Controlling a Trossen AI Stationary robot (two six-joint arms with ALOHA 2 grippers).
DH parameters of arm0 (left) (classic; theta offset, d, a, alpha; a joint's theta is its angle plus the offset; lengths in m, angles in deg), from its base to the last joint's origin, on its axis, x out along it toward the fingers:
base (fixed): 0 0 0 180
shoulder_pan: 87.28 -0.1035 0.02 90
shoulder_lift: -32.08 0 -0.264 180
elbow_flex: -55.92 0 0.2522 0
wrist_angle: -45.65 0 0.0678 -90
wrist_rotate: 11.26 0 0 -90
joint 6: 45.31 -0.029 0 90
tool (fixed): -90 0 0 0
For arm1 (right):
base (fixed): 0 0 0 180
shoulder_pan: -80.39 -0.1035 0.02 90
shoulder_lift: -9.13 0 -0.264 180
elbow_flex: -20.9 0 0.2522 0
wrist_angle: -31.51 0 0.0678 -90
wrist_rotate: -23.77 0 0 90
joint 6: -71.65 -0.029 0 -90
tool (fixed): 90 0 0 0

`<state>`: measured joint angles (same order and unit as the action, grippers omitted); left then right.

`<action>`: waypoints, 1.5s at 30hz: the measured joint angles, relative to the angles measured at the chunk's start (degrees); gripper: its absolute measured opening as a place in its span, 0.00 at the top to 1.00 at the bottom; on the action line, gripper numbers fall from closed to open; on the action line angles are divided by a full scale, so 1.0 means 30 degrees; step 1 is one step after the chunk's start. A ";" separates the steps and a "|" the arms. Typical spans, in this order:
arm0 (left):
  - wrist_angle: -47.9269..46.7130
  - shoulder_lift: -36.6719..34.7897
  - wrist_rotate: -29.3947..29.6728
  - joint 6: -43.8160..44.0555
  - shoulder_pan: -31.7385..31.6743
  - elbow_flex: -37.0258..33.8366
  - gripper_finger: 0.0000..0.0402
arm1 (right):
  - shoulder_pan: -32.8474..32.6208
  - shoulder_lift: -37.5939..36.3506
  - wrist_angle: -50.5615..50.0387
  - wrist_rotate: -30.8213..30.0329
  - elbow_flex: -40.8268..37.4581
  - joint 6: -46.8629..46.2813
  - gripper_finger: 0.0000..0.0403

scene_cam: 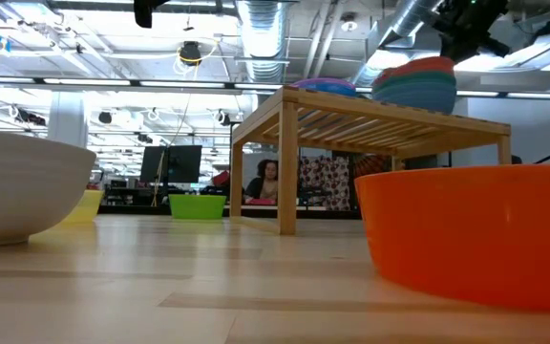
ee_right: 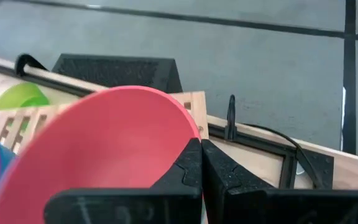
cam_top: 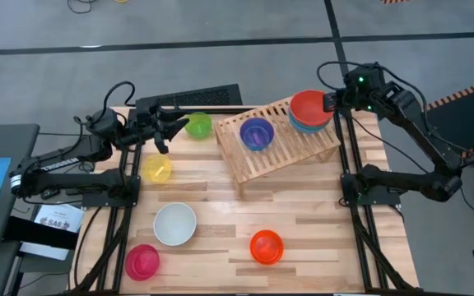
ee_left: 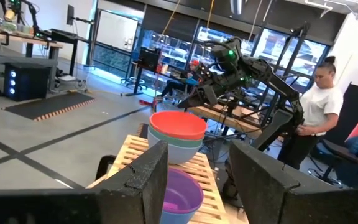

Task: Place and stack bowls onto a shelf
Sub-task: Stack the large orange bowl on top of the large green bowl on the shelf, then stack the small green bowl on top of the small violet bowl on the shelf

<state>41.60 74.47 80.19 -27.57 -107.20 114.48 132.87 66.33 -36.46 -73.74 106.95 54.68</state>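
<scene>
The slatted wooden shelf (cam_top: 282,144) stands at the table's far middle. On it sit a purple bowl (cam_top: 256,133) and a stack of bluish bowls topped by a red bowl (cam_top: 309,107). My right gripper (ee_right: 201,149) is shut at the red bowl's right rim. My left gripper (cam_top: 171,127) hovers open, holding nothing, just left of the green bowl (cam_top: 197,125), and points toward the shelf (ee_left: 210,186). Yellow (cam_top: 156,170), white (cam_top: 175,224), pink (cam_top: 142,261) and orange (cam_top: 267,247) bowls rest upright on the table. My right gripper pinches the red bowl's rim (ee_right: 190,132) on the side toward the table's right edge, one finger inside the bowl and one outside. The fingers slant down from the far right. The bowl sits nested on top of the stack (scene_cam: 416,81) on the shelf.
A black pad (cam_top: 192,99) lies along the table's far edge behind the green bowl. Bare tabletop (cam_top: 303,205) lies between the shelf and the orange bowl. A person (ee_left: 319,118) stands beyond the table's right side, by the right arm's base.
</scene>
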 joint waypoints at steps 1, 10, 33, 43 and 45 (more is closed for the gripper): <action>0.0000 0.0000 0.0007 0.0000 0.0000 0.0000 0.61 | -0.0006 0.0051 0.0027 0.0000 0.0000 0.0118 0.96; -0.0015 0.0000 0.0007 0.0007 0.0000 0.0000 0.61 | -0.0052 -0.0249 0.0355 -0.0039 0.0005 0.0121 0.96; -0.0090 0.0359 -0.0241 -0.1148 -0.0015 0.0116 0.61 | -1.0869 -0.0536 0.8279 0.1506 0.0160 0.0828 0.95; -1.1650 0.6512 0.0339 -0.1508 -0.3399 0.6544 0.61 | -1.0869 -0.0565 0.8223 0.1501 0.0160 0.0675 0.95; -1.3833 0.8169 -0.0756 -0.1747 -0.4440 0.7314 0.61 | -1.0869 -0.0521 0.8230 0.1501 0.0160 0.0680 0.95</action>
<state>0.10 98.98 77.92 -32.81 -120.52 136.42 100.27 64.77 -11.77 -69.24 107.44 56.72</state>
